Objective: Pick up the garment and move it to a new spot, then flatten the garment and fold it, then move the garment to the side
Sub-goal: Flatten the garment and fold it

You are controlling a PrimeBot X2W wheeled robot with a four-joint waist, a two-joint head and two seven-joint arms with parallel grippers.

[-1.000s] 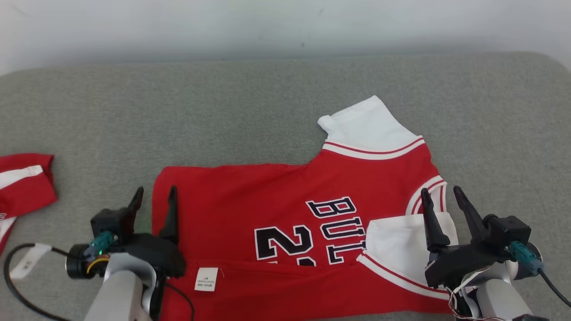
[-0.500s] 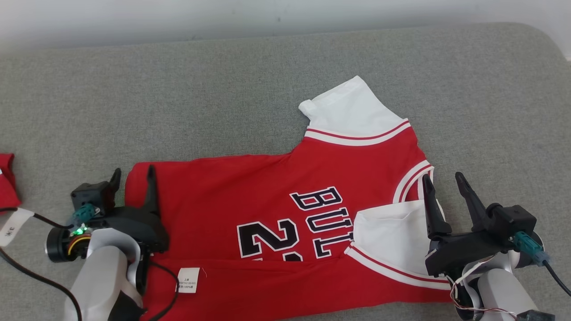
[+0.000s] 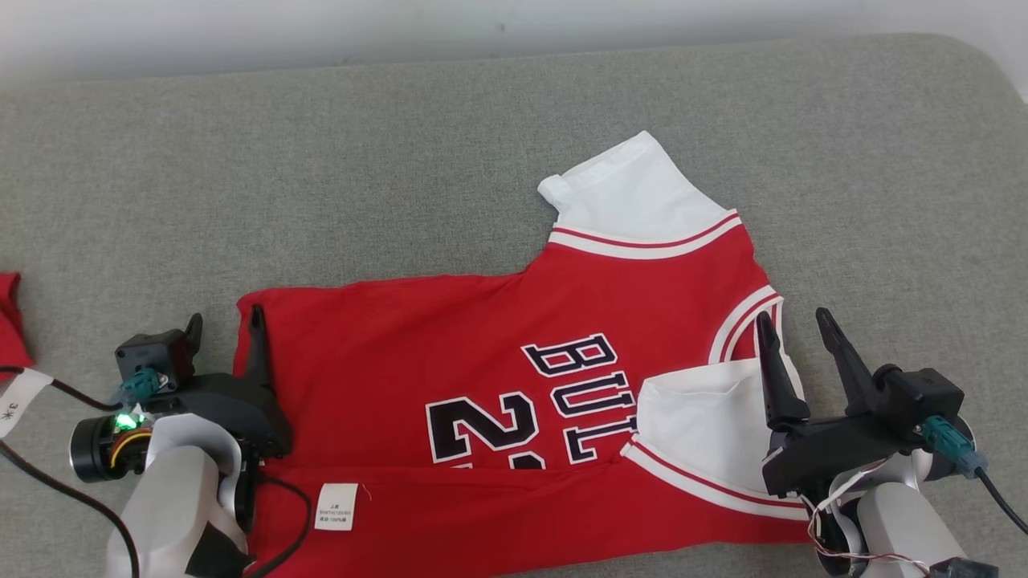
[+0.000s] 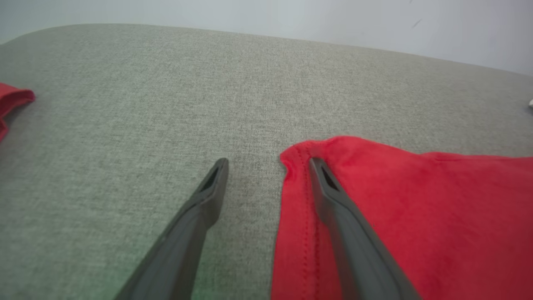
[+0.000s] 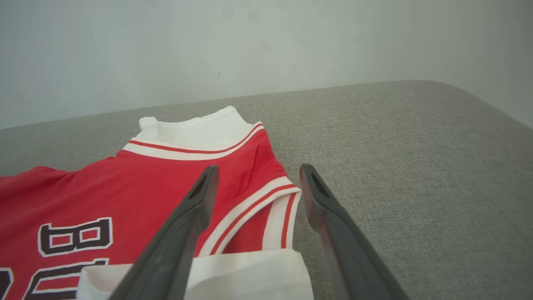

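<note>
Left claw (image 3: 226, 315) gapes empty astride the garment (image 3: 450, 345) at its nine o'clock edge; right claw (image 3: 793, 315), likewise spread, at three o'clock.

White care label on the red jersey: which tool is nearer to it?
Left. The left tool straddles the edge of the red jersey, close to the white care label; the right tool is far across at the neckline.
</note>
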